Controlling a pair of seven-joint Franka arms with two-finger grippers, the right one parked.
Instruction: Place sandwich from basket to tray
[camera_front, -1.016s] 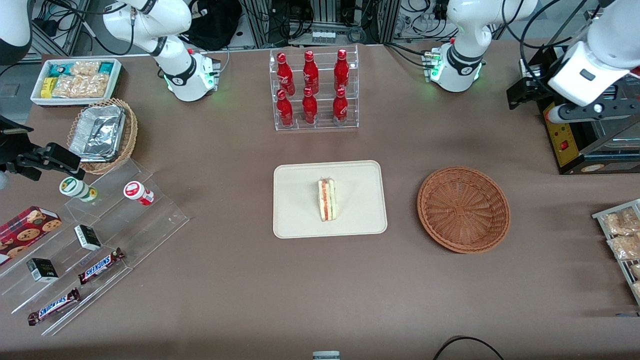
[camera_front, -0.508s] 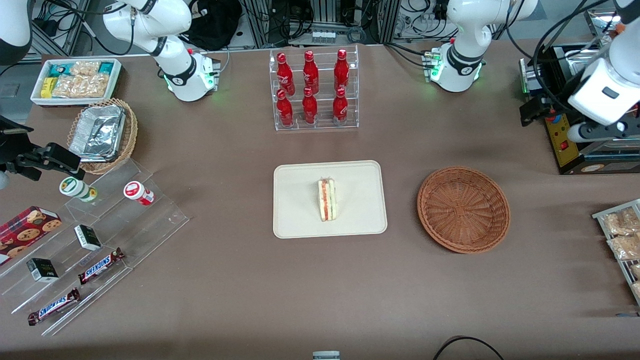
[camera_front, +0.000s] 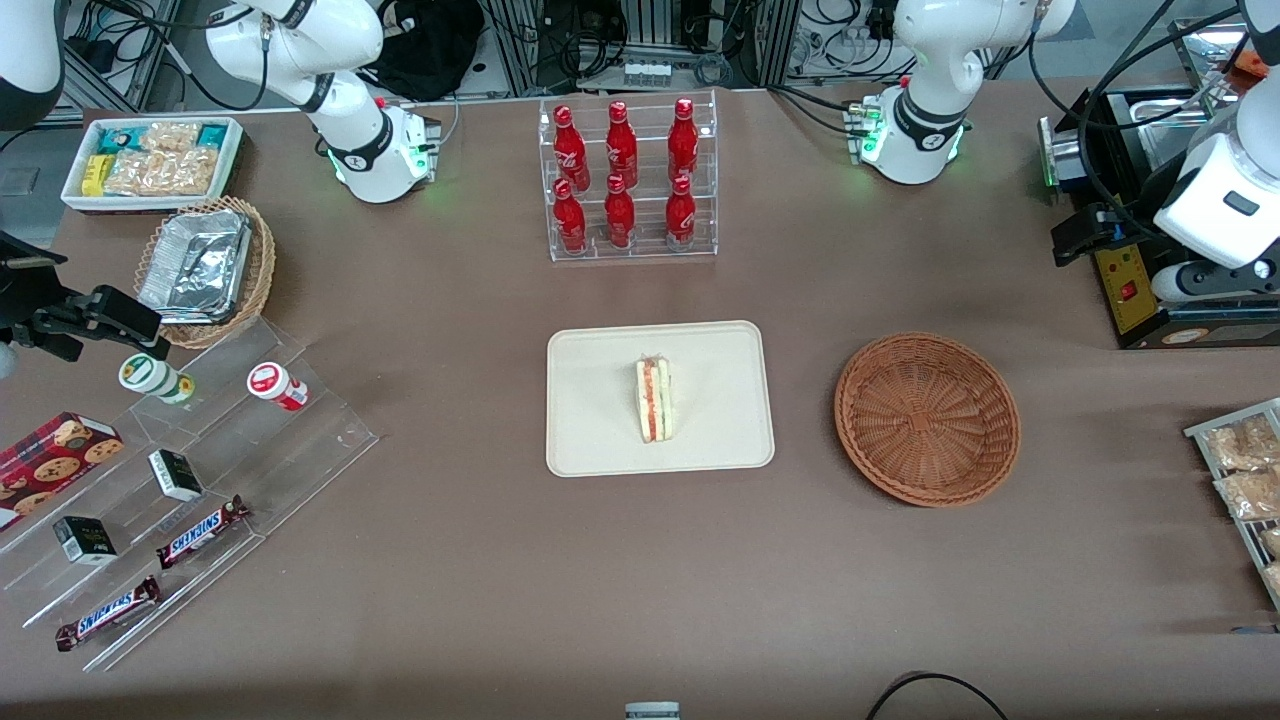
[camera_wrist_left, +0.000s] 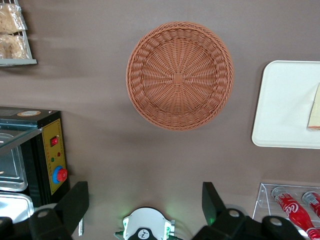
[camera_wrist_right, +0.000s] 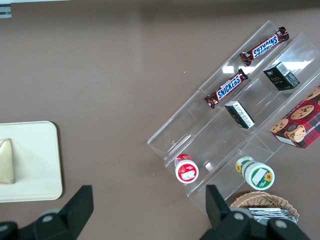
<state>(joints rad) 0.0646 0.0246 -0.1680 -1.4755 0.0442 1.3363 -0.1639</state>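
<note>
The sandwich (camera_front: 655, 400) lies on the cream tray (camera_front: 600, 440) in the middle of the table, its red and green layers facing up. Beside the tray, toward the working arm's end, sits the reddish-brown basket (camera_front: 927, 418) with nothing in it. My left gripper (camera_front: 1085, 235) hangs open and empty high over the table edge by the black appliance, well away from both. The left wrist view looks down on the basket (camera_wrist_left: 180, 75), the tray (camera_wrist_left: 285, 100), an edge of the sandwich (camera_wrist_left: 315, 110) and the wide-apart gripper (camera_wrist_left: 144, 200).
A clear rack of red bottles (camera_front: 625, 180) stands farther from the camera than the tray. A black appliance (camera_front: 1180, 290) and a rack of snack packets (camera_front: 1245, 480) sit at the working arm's end. Acrylic steps with snacks (camera_front: 180, 480) and a foil-filled tan basket (camera_front: 205, 270) are at the parked arm's end.
My left arm has drawn off toward the working arm's end of the table and slightly nearer the camera. The sandwich, tray and basket have not moved.
</note>
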